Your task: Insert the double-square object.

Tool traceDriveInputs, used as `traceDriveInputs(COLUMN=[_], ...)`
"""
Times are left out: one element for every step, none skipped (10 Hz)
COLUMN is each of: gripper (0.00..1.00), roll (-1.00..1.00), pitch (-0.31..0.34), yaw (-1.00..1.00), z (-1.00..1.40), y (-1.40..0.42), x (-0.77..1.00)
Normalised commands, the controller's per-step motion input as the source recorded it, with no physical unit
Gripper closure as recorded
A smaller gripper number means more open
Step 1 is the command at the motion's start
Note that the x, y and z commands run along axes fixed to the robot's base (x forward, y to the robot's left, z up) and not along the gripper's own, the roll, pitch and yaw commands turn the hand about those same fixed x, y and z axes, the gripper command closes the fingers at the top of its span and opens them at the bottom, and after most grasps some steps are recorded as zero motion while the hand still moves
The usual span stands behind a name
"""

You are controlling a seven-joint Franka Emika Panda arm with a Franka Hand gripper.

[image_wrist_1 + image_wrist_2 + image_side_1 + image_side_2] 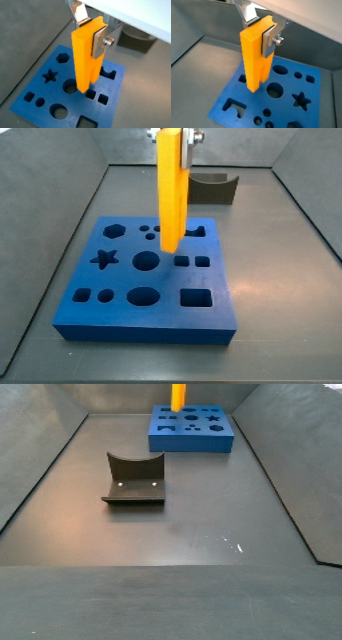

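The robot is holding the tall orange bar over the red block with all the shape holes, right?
Nearly. The block with the shape holes is blue, not red, as both side views show. The rest holds: the gripper has its fingers shut on the tall orange bar, upright over that block.

Even, diffuse overhead light, all views fairly sharp; soft glare patches on the dark grey metal floor [201, 534], while the gripper [90, 31] top blurs against an overexposed white edge.
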Motion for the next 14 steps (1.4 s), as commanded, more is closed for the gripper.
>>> traceDriveInputs(gripper=[1.00,1.00,1.00,1.00,1.00,1.00,1.00,1.00,1.00,1.00,1.00,1.00,1.00,1.00], roll=[0.05,0.07,0.07,0.09,0.09,0.09,0.08,0.08,0.07,0.11,0.12,0.10,0.13,0.15], pitch=[0.059,0.051,0.050,0.067,0.054,0.040,0.051,0.066,0.070,0.086,0.103,0.081,0.080,0.099], yaw=[-0.99,-1.00,-1.00,-0.99,-0.97,-0.96,-0.95,-0.95,-0.94,-0.88,-0.84,-0.77,-0.77,-0.77], z=[0.00,0.00,0.00,0.00,0.00,0.00,0.00,0.00,0.00,0.00,0.00,0.02,0.00,0.00], y=[-0.02,0.00,0.00,0.00,0.00,0.00,0.00,0.00,0.00,0.00,0.00,-0.01,0.00,0.00], x=[0.00,-0.03,-0.05,-0.05,0.00,0.00,0.00,0.00,0.00,0.00,0.00,0.05,0.04,0.00])
